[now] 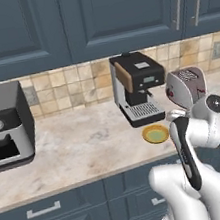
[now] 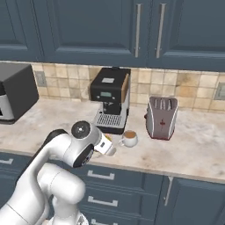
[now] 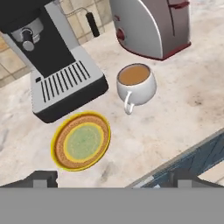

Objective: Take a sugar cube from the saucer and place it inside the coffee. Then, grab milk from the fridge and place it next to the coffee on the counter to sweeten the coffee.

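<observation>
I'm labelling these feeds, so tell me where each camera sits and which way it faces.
Left base view: behind the arm to its left, facing the counter and espresso machine; white arm at lower right.
Right base view: behind to the right, facing the same machine and toaster; arm at lower left.
Hand view: on the hand, looking down at saucer and coffee.
All share the saucer.

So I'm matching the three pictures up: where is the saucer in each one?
Left base view: saucer centre-right, before the coffee machine.
Right base view: hidden behind the arm.
Hand view: saucer lower left, below the machine's drip tray.
Shared landmark: the coffee machine.
</observation>
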